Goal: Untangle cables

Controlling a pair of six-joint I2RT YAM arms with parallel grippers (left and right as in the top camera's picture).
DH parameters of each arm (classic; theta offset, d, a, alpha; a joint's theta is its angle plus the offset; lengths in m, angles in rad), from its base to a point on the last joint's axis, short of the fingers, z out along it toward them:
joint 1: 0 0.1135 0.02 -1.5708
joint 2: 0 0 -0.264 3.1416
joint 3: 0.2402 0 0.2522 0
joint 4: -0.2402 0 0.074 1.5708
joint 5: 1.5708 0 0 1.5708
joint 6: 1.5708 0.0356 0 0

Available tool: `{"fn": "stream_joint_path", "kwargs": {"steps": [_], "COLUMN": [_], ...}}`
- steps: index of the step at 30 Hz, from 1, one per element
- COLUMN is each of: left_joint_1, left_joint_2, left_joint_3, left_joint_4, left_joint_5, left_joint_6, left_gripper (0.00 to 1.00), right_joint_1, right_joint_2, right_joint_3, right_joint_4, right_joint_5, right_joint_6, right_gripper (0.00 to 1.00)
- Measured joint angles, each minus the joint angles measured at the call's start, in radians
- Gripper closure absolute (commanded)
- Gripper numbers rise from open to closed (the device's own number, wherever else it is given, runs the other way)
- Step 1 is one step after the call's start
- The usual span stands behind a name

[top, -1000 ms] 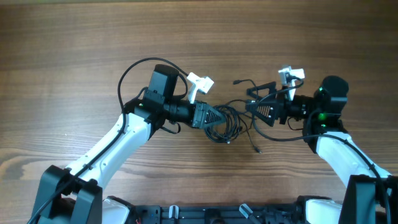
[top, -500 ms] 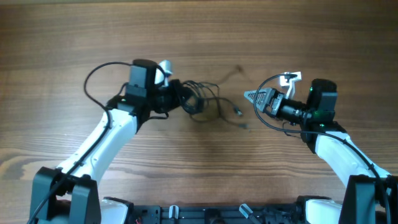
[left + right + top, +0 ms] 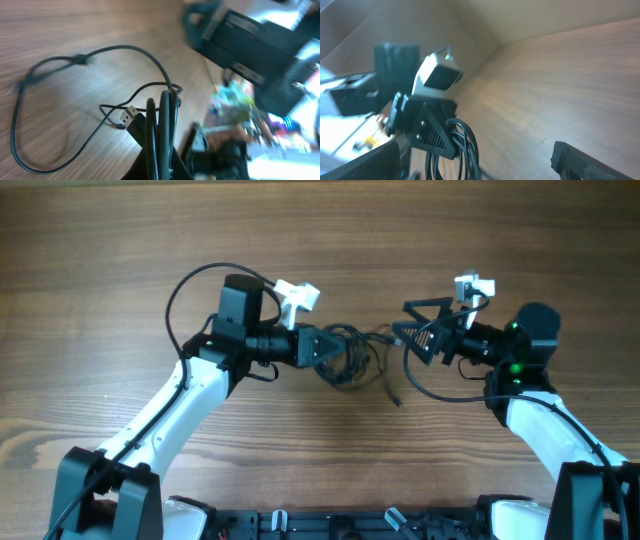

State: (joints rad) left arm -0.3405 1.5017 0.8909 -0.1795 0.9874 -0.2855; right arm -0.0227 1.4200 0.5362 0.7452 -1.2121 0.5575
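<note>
Brown wood-grain table (image 3: 120, 260) fills the overhead view, and the cables (image 3: 350, 360) sit near its middle, between the two arms. They form a loose bundle of thin black loops, with one strand trailing down toward the near edge and ending in a small tip (image 3: 396, 398). The bundle looks partly lifted, though how much of it rests on the wood cannot be told.

The left gripper (image 3: 322, 346) is clamped together on several strands at once. The left wrist view shows them running side by side through its fingers (image 3: 150, 145), with a small metal plug (image 3: 129, 115) just beside the grip and a wide loop (image 3: 20, 125) hanging out over the table. Pinching the strands at one point probably serves as an anchor, so the knot holds while something else pulls.

The right gripper (image 3: 402, 322) faces the bundle from the other side, near its rightmost loops and not touching them as far as the overhead view shows. Its jaws stand wide apart and empty; the right wrist view shows its fingers (image 3: 590, 162) spread at the bottom edges of the picture, with the left gripper and its cables framed between them. That stance suggests it is lining up on a free strand to draw away.
</note>
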Motion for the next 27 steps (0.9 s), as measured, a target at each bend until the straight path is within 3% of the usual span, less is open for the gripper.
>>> {"fn": "stream_joint_path", "kwargs": {"steps": [5,11,16,21,24,27], "left_joint_1": [-0.025,-0.026,-0.026,-0.031,-0.033,-0.033], "left_joint_2": [0.0,0.0,0.0,0.0,0.0,0.0], "left_joint_3": [0.0,0.0,0.0,0.0,0.0,0.0], "left_joint_4": [0.021,0.091,0.095,0.098,0.104,0.14], "left_joint_5": [0.077,0.179,0.219,0.219,0.219,0.214], "left_joint_6": [0.056,0.071,0.072,0.072,0.071,0.05], "left_gripper": [0.96,0.96,0.94,0.93,0.83,0.68], "right_joint_1": [0.059,0.106,0.106,0.108,0.108,0.107], "right_joint_2": [0.0,0.0,0.0,0.0,0.0,0.0], "right_joint_3": [0.0,0.0,0.0,0.0,0.0,0.0], "right_joint_4": [-0.04,-0.245,-0.271,-0.27,-0.271,-0.276], "right_joint_5": [-0.081,-0.097,-0.097,-0.104,-0.11,-0.111], "right_joint_6": [-0.059,-0.169,-0.208,-0.223,-0.213,-0.206], "right_gripper": [0.12,0.17,0.5,0.73,0.93,0.96]}}
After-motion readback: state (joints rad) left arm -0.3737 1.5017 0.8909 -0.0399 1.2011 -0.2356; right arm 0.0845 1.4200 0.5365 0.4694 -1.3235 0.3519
